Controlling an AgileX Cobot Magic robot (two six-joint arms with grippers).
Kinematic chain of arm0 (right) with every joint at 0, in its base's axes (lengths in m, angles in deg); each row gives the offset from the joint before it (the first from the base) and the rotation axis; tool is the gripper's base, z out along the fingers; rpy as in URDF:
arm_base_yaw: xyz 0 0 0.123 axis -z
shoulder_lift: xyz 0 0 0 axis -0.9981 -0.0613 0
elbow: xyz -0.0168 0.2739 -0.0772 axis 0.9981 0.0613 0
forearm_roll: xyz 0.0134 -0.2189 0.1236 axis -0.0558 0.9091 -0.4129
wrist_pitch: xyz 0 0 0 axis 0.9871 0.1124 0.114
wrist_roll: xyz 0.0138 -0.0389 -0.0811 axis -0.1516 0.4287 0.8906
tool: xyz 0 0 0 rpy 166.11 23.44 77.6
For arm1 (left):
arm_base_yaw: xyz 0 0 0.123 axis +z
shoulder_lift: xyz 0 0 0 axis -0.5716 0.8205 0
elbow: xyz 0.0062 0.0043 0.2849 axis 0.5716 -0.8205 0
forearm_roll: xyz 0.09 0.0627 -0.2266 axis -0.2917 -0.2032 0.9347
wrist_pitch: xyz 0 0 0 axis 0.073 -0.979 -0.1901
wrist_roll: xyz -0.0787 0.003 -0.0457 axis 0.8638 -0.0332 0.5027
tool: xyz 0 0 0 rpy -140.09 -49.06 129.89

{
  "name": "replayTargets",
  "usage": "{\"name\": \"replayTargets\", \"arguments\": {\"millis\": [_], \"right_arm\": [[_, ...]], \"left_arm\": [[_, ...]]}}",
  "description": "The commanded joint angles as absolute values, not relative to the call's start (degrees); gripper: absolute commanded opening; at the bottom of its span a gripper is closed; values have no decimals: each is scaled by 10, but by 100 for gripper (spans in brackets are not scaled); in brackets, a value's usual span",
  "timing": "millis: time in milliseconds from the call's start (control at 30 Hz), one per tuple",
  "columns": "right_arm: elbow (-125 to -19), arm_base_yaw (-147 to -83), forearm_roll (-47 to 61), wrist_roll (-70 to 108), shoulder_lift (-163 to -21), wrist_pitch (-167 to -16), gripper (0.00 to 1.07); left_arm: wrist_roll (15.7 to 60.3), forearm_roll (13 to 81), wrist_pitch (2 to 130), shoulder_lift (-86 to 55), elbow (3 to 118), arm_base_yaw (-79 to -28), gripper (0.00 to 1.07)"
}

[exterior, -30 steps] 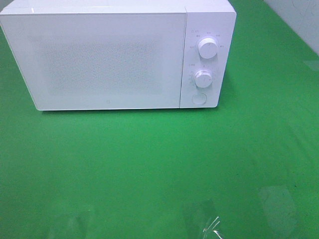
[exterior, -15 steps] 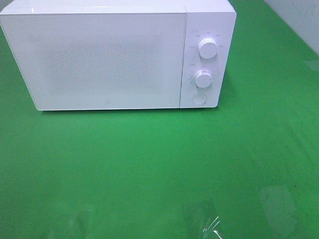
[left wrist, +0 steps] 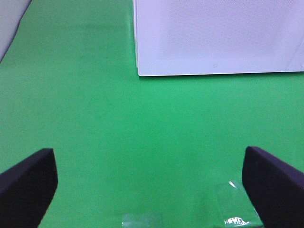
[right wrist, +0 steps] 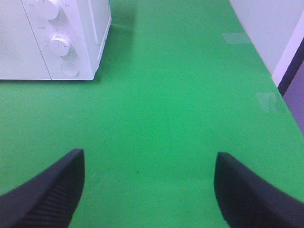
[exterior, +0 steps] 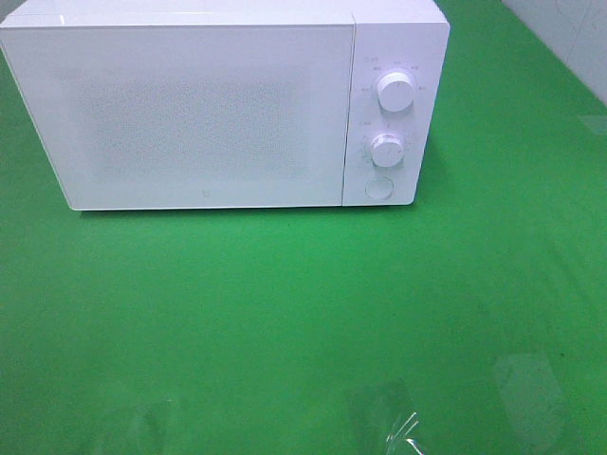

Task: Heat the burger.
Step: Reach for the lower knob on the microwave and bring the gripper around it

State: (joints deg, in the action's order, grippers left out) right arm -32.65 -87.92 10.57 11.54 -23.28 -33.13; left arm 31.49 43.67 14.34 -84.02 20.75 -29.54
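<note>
On green table (exterior: 285,303): microwave (exterior: 199,114) unmoved; left hand (left wrist: 148,156), right hand (right wrist: 149,158) spread.

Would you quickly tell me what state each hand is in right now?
Left hand: open, holding nothing.
Right hand: open, holding nothing.

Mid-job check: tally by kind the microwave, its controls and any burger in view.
Microwave: 1
Knobs: 2, upper knob and lower knob
Round button: 1
Burger: 0 in view
Total: 4
</note>
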Motion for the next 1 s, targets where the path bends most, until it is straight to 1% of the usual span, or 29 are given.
{"name": "replayTargets", "arguments": {"millis": [33, 67, 100, 133, 200, 467, 567, 633, 1000], "right_arm": [[-348, -879, 105, 111, -217, -381, 75], [-348, -879, 105, 111, -217, -381, 75], [-357, -879, 106, 111, -217, -418, 75], [-357, -879, 106, 111, -217, -418, 75], [-359, -879, 106, 111, -224, -480, 75], [-319, -879, 106, 111, -298, -551, 75], [-311, -879, 106, 111, -306, -566, 75], [-283, -879, 106, 111, -327, -625, 75], [-214, -879, 105, 111, -374, -748, 75]], "left_arm": [[365, 404, 156, -853, 202, -294, 98], [365, 404, 156, -853, 202, -294, 98], [383, 392, 157, -853, 201, -294, 98], [383, 392, 157, -853, 201, -294, 98], [392, 387, 157, -853, 201, -294, 98], [392, 387, 157, -853, 201, -294, 98], [392, 387, 157, -853, 201, -294, 98], [392, 386, 157, -853, 201, -294, 98], [392, 386, 157, -853, 201, -294, 98]]}}
